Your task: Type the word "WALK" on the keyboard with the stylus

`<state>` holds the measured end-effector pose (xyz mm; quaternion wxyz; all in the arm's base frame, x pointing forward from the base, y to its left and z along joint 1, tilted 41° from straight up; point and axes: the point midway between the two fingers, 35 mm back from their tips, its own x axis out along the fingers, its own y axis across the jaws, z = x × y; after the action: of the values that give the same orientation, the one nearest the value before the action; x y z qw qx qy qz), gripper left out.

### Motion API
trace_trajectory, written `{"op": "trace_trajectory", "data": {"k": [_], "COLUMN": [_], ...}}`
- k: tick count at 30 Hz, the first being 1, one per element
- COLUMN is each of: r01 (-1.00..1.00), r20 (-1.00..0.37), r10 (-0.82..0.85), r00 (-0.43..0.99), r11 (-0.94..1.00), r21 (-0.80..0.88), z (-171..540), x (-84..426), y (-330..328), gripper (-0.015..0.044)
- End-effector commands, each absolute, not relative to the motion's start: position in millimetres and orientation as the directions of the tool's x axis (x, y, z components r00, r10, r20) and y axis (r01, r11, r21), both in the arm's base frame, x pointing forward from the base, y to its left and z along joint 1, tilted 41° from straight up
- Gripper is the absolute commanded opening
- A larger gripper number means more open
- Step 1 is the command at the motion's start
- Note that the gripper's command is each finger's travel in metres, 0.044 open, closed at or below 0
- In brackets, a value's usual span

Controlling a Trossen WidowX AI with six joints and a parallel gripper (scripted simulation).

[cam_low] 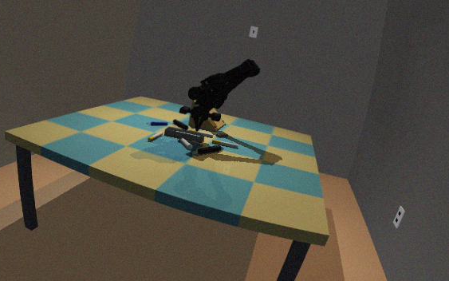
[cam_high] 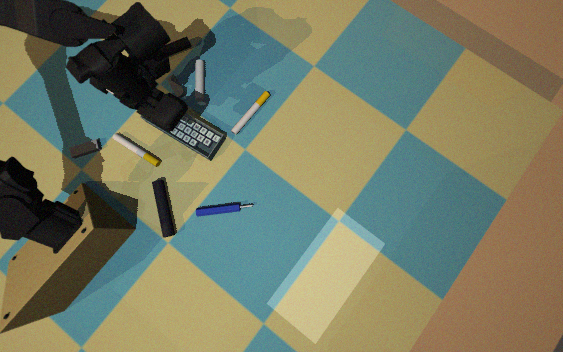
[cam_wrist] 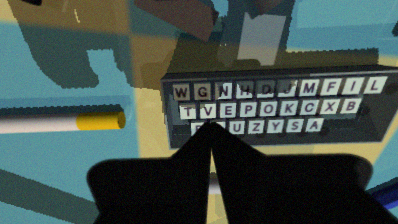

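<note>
The blue stylus with a thin metal tip lies flat on the checkered table; its blue edge also shows at the lower right of the wrist view. The dark keyboard has three rows of white letter keys. In the wrist view, W is at the top left, L at the top right, K in the middle row and A in the bottom row. My gripper is shut and empty, pointing down over the keyboard, its tips hiding part of the bottom row.
White sticks with yellow ends lie on both sides of the keyboard. A black cylinder lies between the stylus and the wooden base. Another black cylinder, a white cylinder and grey blocks lie around.
</note>
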<state>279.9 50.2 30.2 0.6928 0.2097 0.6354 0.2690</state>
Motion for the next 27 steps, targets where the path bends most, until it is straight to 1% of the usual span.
{"op": "trace_trajectory", "data": {"k": [1, 6, 11, 23, 27], "r01": [-0.104, -0.104, -0.105, -0.105, -0.105], "r20": [-0.756, -0.756, -0.758, -0.758, -0.760], "r10": [0.653, 0.653, 0.651, 0.651, 0.649], "r00": [0.043, 0.043, 0.044, 0.044, 0.044], "r11": [0.755, 0.756, 0.757, 0.757, 0.759], "r21": [0.647, 0.647, 0.645, 0.644, 0.642], "z": [32, 31, -4, -7, -37], "x": [283, 283, 289, 289, 294], "y": [51, 49, 8, 5, -31], "gripper": [0.0000, 0.0000, 0.0000, 0.0000, 0.0000]}}
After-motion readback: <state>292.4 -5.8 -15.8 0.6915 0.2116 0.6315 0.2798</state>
